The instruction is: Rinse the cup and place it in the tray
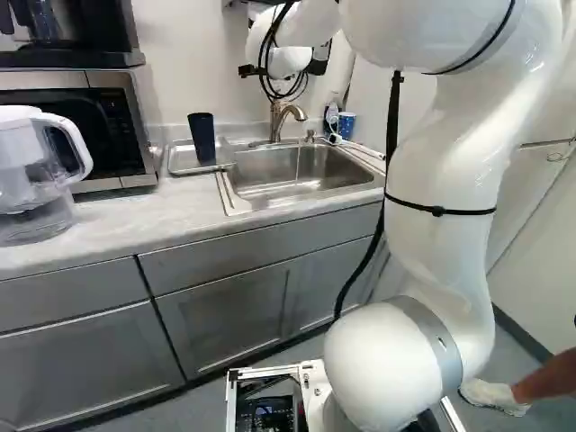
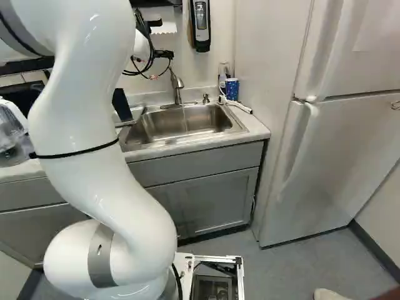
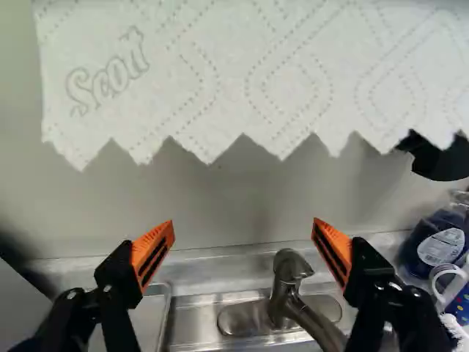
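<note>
End effector (image 3: 243,226) released, orange pads (image 3: 150,246) spread wide with only air between; it hangs high behind the sink (image 1: 297,175), facing the wall. Dark tumbler (image 1: 202,137) is well to its left and lower, upright on the metal tray (image 1: 182,160) beside the sink. Ahead, a paper towel (image 3: 220,88) hangs above fingertip level, its torn edge pointing down. Faucet (image 3: 286,270) below, roughly between the fingers as seen along them. Thin pale line under the spout in the right base view: running water, possibly; cannot be certain. To the right, a dark blue bottle (image 3: 438,246) and a blue patterned cup (image 1: 346,125) near the wall. My reading: tumbler is the task's cup, placing looks done, and what remains is probably shutting the water off at the faucet lever. To do that well: line up over the lever first, come down slowly, clear of the towel so it does not snag, then press the lever gently along its own travel and check that the stream stops. Closing the fingers beforehand would give a firmer, narrower pushing tip. Keep the right finger away from the bottle. Afterwards rise before backing off; a low sweep leftward could topple the tumbler.
</note>
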You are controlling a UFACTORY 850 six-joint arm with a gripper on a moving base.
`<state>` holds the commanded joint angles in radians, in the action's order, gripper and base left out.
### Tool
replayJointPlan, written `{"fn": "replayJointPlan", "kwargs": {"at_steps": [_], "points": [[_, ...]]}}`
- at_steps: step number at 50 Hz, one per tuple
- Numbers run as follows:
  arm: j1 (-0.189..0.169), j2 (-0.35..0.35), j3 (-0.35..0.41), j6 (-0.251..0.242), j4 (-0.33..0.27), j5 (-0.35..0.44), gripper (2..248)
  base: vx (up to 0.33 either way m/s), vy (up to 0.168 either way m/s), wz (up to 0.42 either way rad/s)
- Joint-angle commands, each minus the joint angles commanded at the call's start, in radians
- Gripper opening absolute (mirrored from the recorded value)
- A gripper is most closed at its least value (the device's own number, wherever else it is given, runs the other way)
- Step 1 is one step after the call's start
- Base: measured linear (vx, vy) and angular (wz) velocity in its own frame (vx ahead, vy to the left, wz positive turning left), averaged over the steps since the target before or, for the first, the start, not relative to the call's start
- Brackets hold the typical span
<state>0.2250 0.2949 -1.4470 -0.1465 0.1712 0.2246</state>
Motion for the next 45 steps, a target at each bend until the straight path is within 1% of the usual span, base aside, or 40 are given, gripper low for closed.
{"fn": "replayJointPlan", "kwargs": {"at_steps": [6, 45], "points": [[0.005, 0.014, -0.016, 0.0, 0.0, -0.008, 247, 0.0, 0.0, 0.0], [0.005, 0.014, -0.016, 0.0, 0.0, -0.128, 247, 0.0, 0.0, 0.0]]}}
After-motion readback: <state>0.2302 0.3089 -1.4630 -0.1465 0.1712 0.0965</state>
